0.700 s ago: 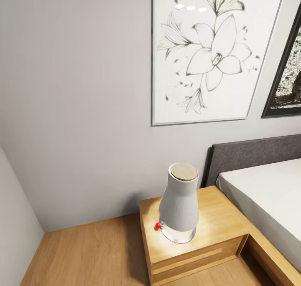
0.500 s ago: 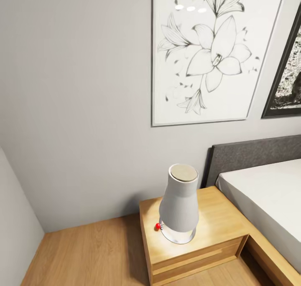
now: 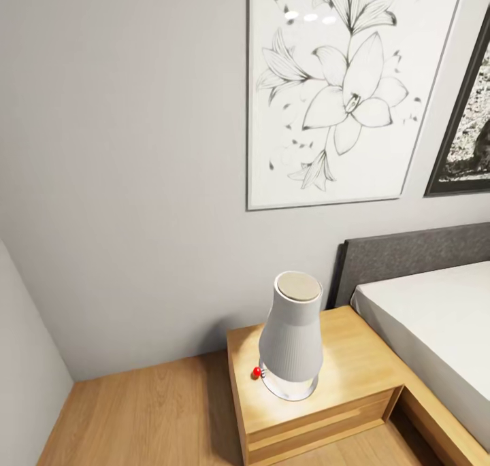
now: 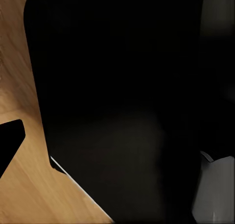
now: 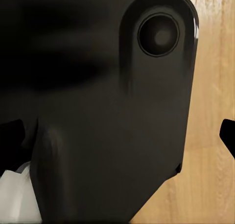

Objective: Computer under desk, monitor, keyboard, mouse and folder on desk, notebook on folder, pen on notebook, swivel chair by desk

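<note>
- None of the desk things are here; the robot's head looks at a corner of the bedroom, so it seems to be on its way.
- One white lamp (image 3: 291, 347) stands on a wooden bedside table (image 3: 354, 364), close to the bed (image 3: 435, 316) so a sleeper can reach it.
- A flower picture (image 3: 340, 92) hangs on the grey wall (image 3: 122, 146) above.
- Both wrist cameras see dark robot parts over wood floor (image 5: 210, 136), arms likely tucked in for driving.
- I cannot tell if the grippers are open or closed.
</note>
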Robot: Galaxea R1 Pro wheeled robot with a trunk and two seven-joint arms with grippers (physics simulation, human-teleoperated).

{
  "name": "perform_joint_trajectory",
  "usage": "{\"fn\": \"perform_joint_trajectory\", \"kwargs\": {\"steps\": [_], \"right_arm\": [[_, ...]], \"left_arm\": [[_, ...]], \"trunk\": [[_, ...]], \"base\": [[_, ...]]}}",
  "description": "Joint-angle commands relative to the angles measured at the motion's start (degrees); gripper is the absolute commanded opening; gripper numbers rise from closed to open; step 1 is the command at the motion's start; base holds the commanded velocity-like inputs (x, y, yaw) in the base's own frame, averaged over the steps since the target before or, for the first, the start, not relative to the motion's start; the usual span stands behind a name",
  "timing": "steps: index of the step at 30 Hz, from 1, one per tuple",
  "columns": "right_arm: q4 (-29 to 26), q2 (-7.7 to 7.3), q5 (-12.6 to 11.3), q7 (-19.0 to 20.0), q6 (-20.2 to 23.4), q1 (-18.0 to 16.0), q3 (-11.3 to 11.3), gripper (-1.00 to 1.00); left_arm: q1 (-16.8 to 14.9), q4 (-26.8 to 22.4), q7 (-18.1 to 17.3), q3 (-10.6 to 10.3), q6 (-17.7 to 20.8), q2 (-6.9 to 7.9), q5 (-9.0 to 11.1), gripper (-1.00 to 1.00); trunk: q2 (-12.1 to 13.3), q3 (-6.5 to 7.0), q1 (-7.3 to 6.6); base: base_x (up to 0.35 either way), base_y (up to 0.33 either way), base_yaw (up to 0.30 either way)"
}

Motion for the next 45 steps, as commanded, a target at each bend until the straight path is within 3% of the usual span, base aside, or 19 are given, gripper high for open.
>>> {"fn": "perform_joint_trajectory", "kwargs": {"steps": [1, 24, 35, 45], "right_arm": [[0.00, -0.02, 0.01, -0.04, -0.10, 0.00, -0.03, 1.00], [-0.18, -1.05, 0.10, -0.18, -0.34, 0.01, -0.05, 1.00], [-0.10, -1.12, 0.09, -0.26, -6.14, 0.02, -0.05, 1.00], [-0.09, -1.11, 0.10, -0.27, -7.79, 0.00, -0.05, 1.00]], "left_arm": [[0.01, -0.10, 0.04, -0.03, 0.18, 0.00, -0.12, 1.00], [0.01, -0.24, 0.13, 0.03, 0.18, 0.00, -0.11, 1.00], [0.01, -0.52, 0.13, 0.10, 0.12, 0.00, -0.03, 1.00], [0.01, -1.92, 0.17, 0.25, 0.05, 0.03, 0.20, 1.00]], "trunk": [[0.39, 0.13, -0.23], [9.61, 4.26, -5.28], [14.02, 6.24, -7.70], [18.03, 8.03, -9.89]], "base": [[0.000, 0.000, 0.000], [0.000, 0.000, 0.000], [0.000, 0.000, 0.000], [0.000, 0.000, 0.000]]}}
